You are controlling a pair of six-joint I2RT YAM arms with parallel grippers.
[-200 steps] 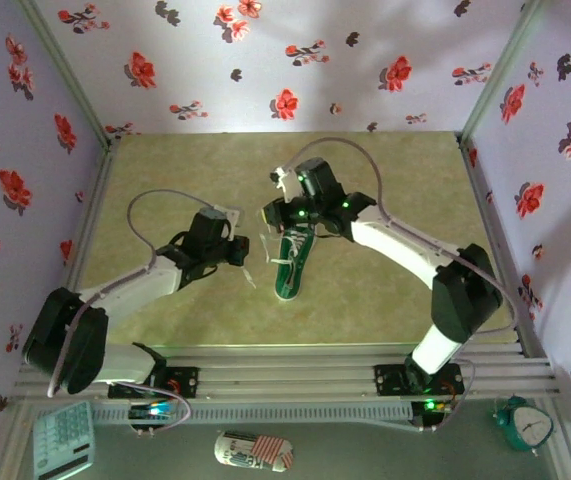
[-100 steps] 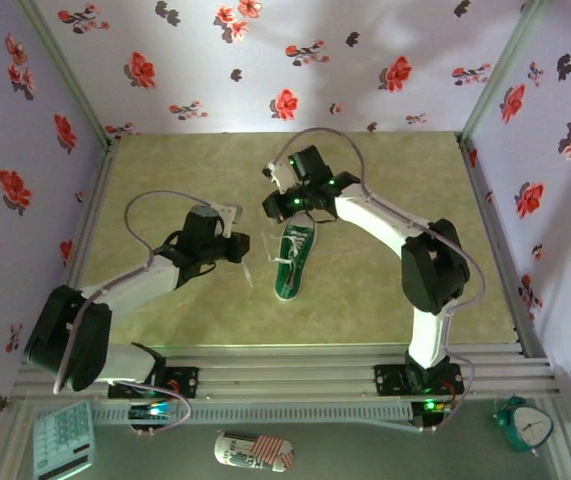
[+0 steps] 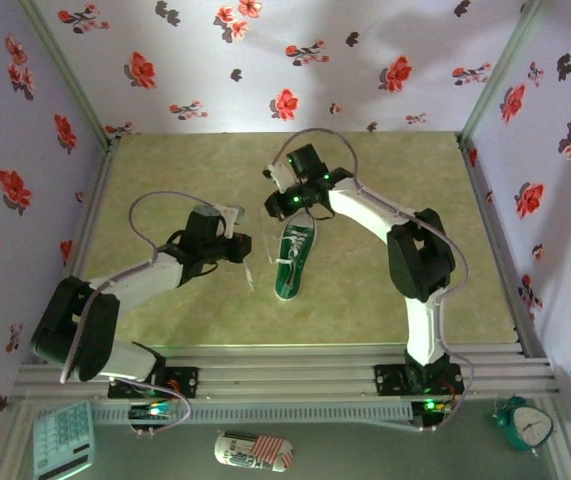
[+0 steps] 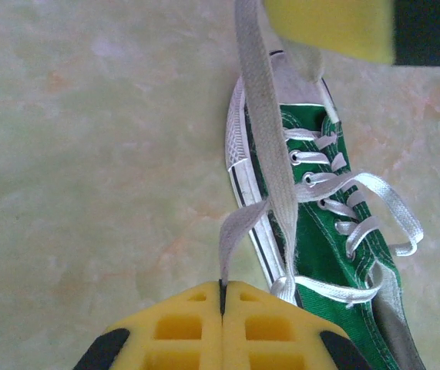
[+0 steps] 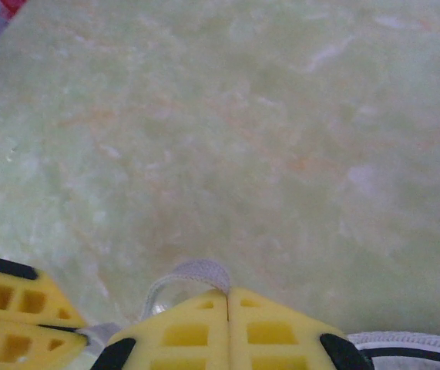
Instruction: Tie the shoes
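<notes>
The green sneaker [image 3: 292, 265] lies in the middle of the table [image 3: 165, 170], its long axis running near to far with the toe at the far end. The left fingers [image 4: 193, 320], just left of it, are pinched tight on 1 white lace [image 4: 239, 227]. The right fingers [image 5: 266, 331], at the far toe end, are clamped on a lace loop [image 5: 193, 271]. Tightening probably means drawing left and far apart.

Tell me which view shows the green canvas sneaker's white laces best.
Left wrist view: the white laces cross the green canvas sneaker close up. Top external shows them tiny; right wrist catches one loop.
</notes>
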